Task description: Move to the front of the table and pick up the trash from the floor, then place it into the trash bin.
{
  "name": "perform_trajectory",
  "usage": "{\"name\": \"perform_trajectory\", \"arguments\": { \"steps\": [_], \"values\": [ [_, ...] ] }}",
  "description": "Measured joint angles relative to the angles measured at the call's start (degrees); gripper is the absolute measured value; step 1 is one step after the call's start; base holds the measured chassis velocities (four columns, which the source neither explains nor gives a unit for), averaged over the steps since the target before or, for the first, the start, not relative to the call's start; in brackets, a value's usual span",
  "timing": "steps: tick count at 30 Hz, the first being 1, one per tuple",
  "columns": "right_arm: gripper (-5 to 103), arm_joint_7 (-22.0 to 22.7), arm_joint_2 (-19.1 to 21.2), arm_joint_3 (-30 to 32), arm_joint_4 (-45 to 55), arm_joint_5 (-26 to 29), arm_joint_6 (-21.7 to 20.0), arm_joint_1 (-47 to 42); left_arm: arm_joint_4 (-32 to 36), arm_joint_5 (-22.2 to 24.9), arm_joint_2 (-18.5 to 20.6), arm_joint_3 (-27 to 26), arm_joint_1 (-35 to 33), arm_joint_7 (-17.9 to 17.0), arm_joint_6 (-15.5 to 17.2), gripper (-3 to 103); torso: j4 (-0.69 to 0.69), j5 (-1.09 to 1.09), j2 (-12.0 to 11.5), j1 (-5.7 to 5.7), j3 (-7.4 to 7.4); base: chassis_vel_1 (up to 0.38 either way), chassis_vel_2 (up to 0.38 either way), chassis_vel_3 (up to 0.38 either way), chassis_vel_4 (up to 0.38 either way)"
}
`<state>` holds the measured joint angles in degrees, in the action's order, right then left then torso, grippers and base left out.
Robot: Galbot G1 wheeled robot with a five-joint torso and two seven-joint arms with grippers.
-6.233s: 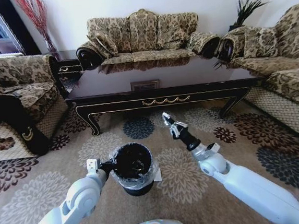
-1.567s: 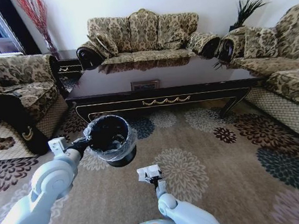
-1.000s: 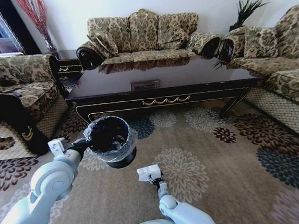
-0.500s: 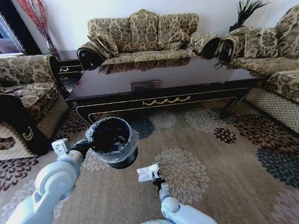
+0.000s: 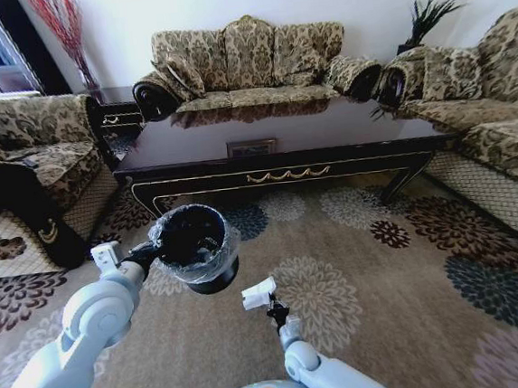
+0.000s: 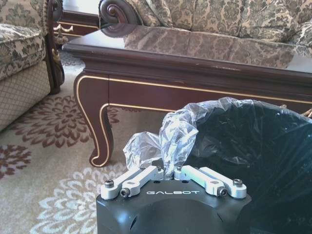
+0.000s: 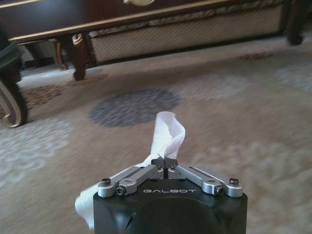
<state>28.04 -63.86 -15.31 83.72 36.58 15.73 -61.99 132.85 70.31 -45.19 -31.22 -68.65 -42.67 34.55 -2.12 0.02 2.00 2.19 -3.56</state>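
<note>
One white paper napkin [image 5: 258, 293] is pinched in the right gripper [image 5: 274, 309], held above the patterned carpet [image 5: 376, 284] just beside the black trash bin [image 5: 194, 247]. The left gripper [image 6: 167, 171] is clamped on the bin's plastic liner [image 6: 168, 136], holding the bin before the dark coffee table [image 5: 273, 152].

White napkin [image 7: 168, 134] in right hand [image 7: 165, 162]

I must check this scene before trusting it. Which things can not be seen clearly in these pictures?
- Inside of the bin: head view, too dark; left wrist view, the liner hides it.
- Far side of the napkin: right wrist view, folded over above the right pincer.
- Floor under the table: head view, shadowed.
</note>
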Motion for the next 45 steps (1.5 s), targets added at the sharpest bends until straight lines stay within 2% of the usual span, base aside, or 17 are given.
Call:
{"name": "perform_trajectory", "arguments": {
  "steps": [3,8,18,24,27,31,33,34,35,38,40,42,44,45],
  "values": [
    [0,-0.4,5.3,4.6,5.9,0.6,0.3,-1.8,-0.1,-0.3,-0.7,0.6,0.2,0.2,0.0,4,-0.02,-0.01,0.0,0.0,0.0,0.0,0.0,0.0,0.0],
    [0,-0.9,8.9,8.7,11.7,1.5,1.0,-3.9,-0.6,-0.7,-1.2,1.1,0.4,0.3,0.0,4,0.0,0.0,0.0,0.0,0.0,0.0,0.0,0.0,0.0],
    [0,-1.0,11.1,12.7,20.6,2.8,1.6,-4.2,0.1,-1.7,-1.5,2.0,-1.4,0.6,0.0,4,0.01,0.0,0.0,0.0,0.01,0.0,0.0,0.0,0.0],
    [0,-4.5,13.7,13.0,25.0,3.3,4.0,-1.2,1.1,-3.2,-2.3,2.7,-4.3,0.8,0.1,4,0.01,-0.02,0.0,0.0,0.01,0.0,0.0,0.0,0.0],
    [0,-8.5,15.5,12.5,28.2,3.7,6.4,1.8,1.2,-6.0,-3.5,4.3,-6.5,2.0,0.2,4,0.01,-0.02,0.0,0.0,0.01,0.0,0.0,0.0,0.0],
    [0,-10.6,16.1,12.1,30.2,4.8,7.6,3.6,0.9,-7.3,-4.1,5.3,-6.8,2.6,0.2,4,0.01,-0.02,0.0,0.0,0.01,0.0,0.0,0.0,0.0],
    [0,-16.3,17.6,10.5,33.3,5.7,10.9,7.2,-0.2,-7.5,-4.9,6.7,-5.5,3.0,0.1,4,0.0,-0.02,0.0,0.0,0.01,0.0,0.0,0.0,0.0],
    [0,-18.2,18.2,9.8,33.9,5.7,11.7,7.8,-0.7,-7.5,-5.0,7.1,-5.0,3.3,-0.1,4,0.0,-0.01,0.0,0.0,0.01,0.0,0.0,0.0,0.0],
    [0,-18.2,18.2,9.8,33.9,5.7,11.7,7.8,-0.7,-7.5,-5.0,7.1,-5.0,3.3,-0.1,4,0.0,-0.01,0.0,0.0,0.01,0.0,0.0,0.0,0.0],
    [0,-24.9,19.5,6.5,34.1,4.5,13.8,10.3,-2.3,-7.5,-5.2,8.6,-3.1,4.8,-1.0,4,-0.01,-0.01,0.0,0.0,0.01,0.0,0.0,0.0,0.0],
    [0,-25.3,19.6,6.1,34.0,4.4,13.9,10.6,-2.5,-7.5,-5.3,8.8,-2.9,5.0,-1.1,4,-0.01,-0.02,0.0,-0.01,0.01,0.0,0.0,0.0,0.0],
    [0,-27.8,19.7,1.0,32.1,3.3,14.6,15.5,-3.8,-7.5,-5.5,10.4,-1.1,5.6,-1.4,4,-0.01,-0.02,0.0,0.0,0.01,0.0,0.0,0.0,0.0],
    [0,-28.0,19.6,-0.3,31.6,3.1,14.6,16.9,-4.2,-7.5,-5.7,10.8,-0.6,5.6,-1.4,4,0.0,-0.02,0.0,0.0,0.0,0.0,0.0,0.0,0.0],
    [0,-28.5,19.1,-3.1,30.2,2.3,14.7,19.6,-4.7,-7.4,-5.9,11.5,0.1,5.6,-1.4,4,0.01,-0.02,0.0,0.0,0.0,0.0,0.0,0.0,0.0]
  ]
}}
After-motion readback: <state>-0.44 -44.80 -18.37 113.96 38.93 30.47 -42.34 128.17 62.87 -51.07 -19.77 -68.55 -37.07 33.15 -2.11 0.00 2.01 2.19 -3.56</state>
